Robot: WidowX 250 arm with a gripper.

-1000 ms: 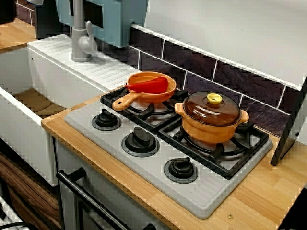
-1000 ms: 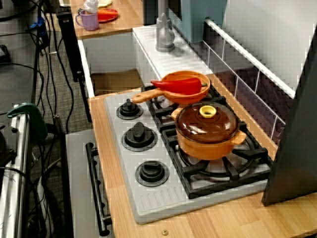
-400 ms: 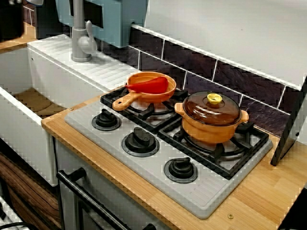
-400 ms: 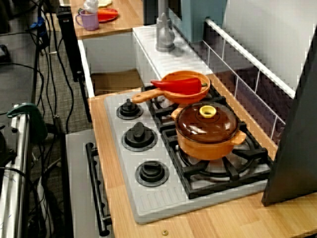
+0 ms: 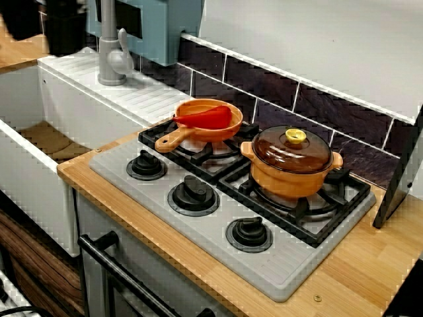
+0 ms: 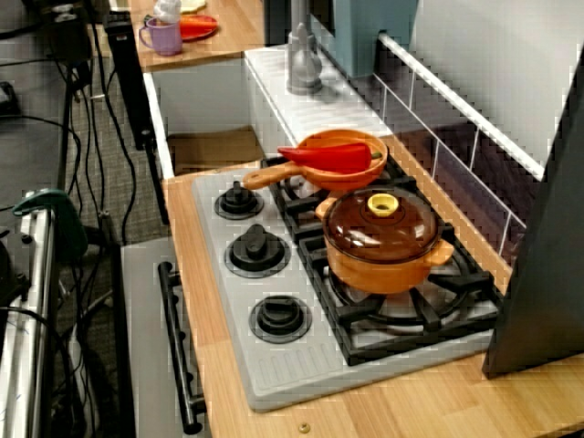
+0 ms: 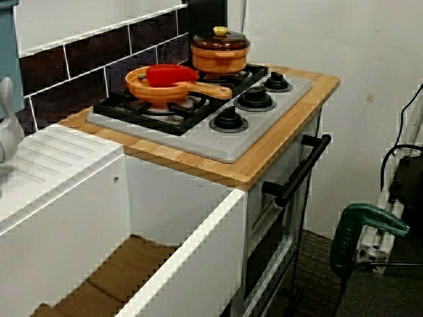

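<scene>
Hanging in from the top edge of the front view of the stove, the pincer [image 5: 65,39] shows only as a dark, blurred block. The arm above it is cut off by the frame. I cannot tell how far its jaws stand apart, nor whether it has hold of anything. In the view along the stove it is a dark shape [image 6: 66,32] at the far left, well apart from the burners.

The grey tap [image 5: 111,56] is the nearest thing, standing upright just to the right of the block on the white ribbed drainboard [image 5: 132,89]. Below and in front lies the sink [image 5: 26,175], with a brown bottom. A purple mug [image 6: 164,36] stands on the far desk beyond the sink.

Further right, on the wooden desk [image 5: 357,277], the grey stove [image 5: 284,267] carries two vessels:
- An orange pan [image 5: 192,132] sits on the back left burner, with a red piece [image 5: 213,117] lying in it.
- An orange pot [image 5: 294,178] with a brown lid [image 5: 294,153] sits on the burner beside it.

The low view from the sink end shows pan and pot but no pincer.
</scene>
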